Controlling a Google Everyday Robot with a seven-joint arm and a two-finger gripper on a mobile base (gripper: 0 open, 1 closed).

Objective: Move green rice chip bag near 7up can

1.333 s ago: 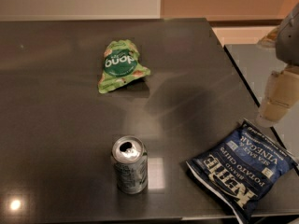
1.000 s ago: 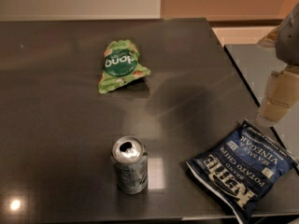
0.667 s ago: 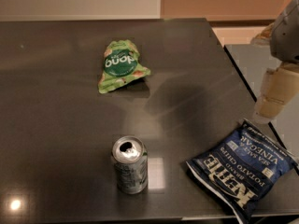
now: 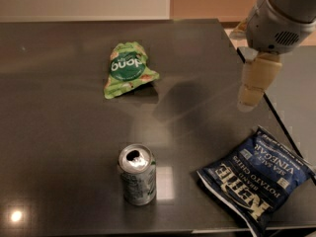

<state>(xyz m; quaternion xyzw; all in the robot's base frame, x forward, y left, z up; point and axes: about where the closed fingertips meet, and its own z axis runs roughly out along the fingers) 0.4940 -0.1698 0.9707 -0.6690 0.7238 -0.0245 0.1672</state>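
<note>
The green rice chip bag (image 4: 127, 69) lies on the dark table, left of centre toward the back. The 7up can (image 4: 137, 174) stands upright near the front edge, with its opened silver top showing. My gripper (image 4: 252, 90) hangs at the right side over the table's right edge, below the grey arm housing. It is well to the right of the green bag and up and right of the can, touching nothing.
A larger dark blue chip bag (image 4: 256, 177) lies at the front right corner, just below the gripper. The dark table (image 4: 59, 132) ends at its right edge (image 4: 256, 83) beside the gripper. A second surface lies beyond on the right.
The arm and gripper have moved left and inward over the table's right edge. The bags and the can have not moved.
</note>
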